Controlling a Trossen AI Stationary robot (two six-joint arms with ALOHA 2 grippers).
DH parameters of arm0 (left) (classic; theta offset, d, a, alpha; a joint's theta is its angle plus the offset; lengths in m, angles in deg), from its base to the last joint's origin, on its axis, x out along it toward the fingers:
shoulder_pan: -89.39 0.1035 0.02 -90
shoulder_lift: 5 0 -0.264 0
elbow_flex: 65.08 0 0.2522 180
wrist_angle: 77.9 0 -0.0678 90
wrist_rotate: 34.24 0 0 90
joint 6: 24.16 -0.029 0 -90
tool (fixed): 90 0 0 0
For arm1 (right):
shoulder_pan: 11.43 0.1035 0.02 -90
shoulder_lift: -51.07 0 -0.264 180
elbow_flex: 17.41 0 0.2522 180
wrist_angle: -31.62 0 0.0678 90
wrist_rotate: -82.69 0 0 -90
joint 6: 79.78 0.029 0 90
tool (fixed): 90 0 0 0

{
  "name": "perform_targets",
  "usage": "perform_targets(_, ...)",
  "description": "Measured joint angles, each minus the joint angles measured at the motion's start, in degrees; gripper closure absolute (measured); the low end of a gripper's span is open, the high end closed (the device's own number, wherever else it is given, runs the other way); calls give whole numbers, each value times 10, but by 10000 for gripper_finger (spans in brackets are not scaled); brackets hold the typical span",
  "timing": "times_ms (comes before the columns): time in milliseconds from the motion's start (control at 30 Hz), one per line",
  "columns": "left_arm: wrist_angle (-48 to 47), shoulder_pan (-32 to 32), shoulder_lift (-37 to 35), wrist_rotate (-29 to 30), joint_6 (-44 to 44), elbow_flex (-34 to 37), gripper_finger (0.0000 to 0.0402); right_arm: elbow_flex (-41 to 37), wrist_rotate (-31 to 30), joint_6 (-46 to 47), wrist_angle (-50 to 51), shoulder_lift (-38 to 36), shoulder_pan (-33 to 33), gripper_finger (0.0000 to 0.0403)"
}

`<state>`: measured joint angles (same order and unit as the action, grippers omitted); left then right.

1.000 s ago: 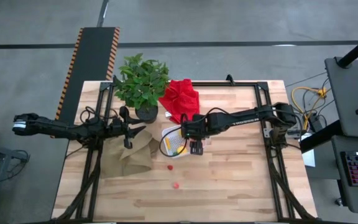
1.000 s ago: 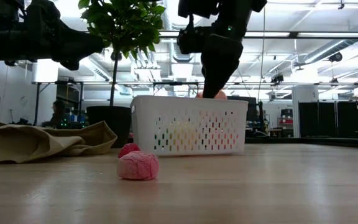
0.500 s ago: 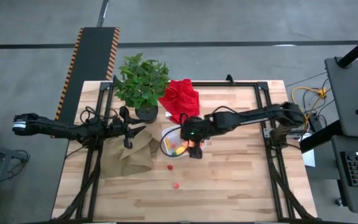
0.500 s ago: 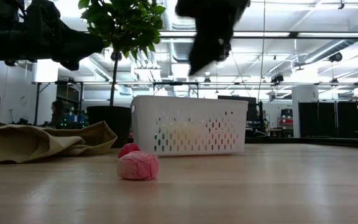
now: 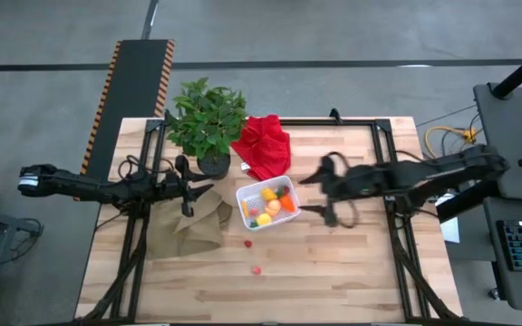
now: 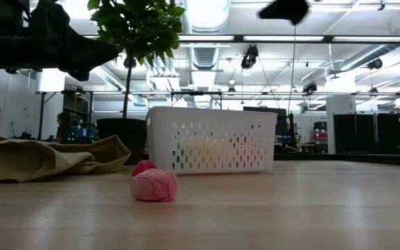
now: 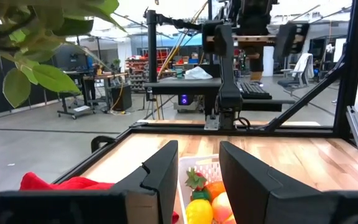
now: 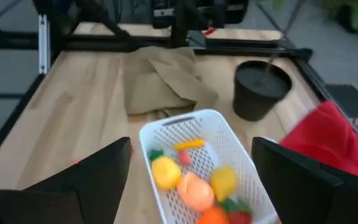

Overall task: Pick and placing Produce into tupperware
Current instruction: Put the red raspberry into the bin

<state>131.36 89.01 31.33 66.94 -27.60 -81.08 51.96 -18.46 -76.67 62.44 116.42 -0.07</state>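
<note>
White tupperware (image 5: pixel 265 204) sitting just left of right gripper (image 5: pixel 323 193), holding yellow, orange and peach produce (image 5: pixel 273 205); fingers spread wide, nothing between them. Two red berries (image 5: pixel 248 243) lying loose on wooden table (image 5: pixel 352 263), forward-left of it. Left gripper (image 5: pixel 199 187) hovering over tan cloth (image 5: pixel 196 225), fingers parted, empty

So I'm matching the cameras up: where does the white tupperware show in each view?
High view: tupperware at table centre, beside the tan cloth.
Low view: mid-picture, right of the cloth.
Left wrist view: low centre, between the fingers.
Right wrist view: lower centre, cloth beyond.
Shared landmark: the tan cloth, absent only from the left wrist view.
</note>
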Motion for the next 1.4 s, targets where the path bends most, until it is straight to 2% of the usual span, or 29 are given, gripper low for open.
perform_targets(167, -1, 0, 12, 0, 0, 0, 297, -123, -14, 13, -53, -140, 23, 78)
perform_targets(300, 0, 0, 21, 0, 0, 0, 297, -217, -15, -15, -113, -240, 27, 78)
perform_targets(400, 0, 0, 24, 0, -3, 0, 297, -271, -15, -21, -122, -306, 26, 78)
perform_targets(533, 2, 0, 24, 1, -5, 0, 297, -316, -15, -21, -128, -384, 21, 78)
perform_targets(700, 1, 0, 21, 14, -5, 0, 297, -343, -31, -43, -130, -443, -20, 87)
perform_targets(800, 3, 0, 19, 19, -5, 0, 297, -356, -35, -56, -133, -458, -48, 120)
perform_targets(900, 7, 0, 16, 36, -27, 0, 297, -363, -36, -85, -129, -456, -79, 172)
perform_targets(1167, 59, 0, 9, 46, -73, 0, 297, -366, -5, -96, -83, -485, -109, 371)
perform_targets(1400, 57, 0, 10, 48, -79, 0, 297, -407, 8, -64, -97, -558, -109, 394)
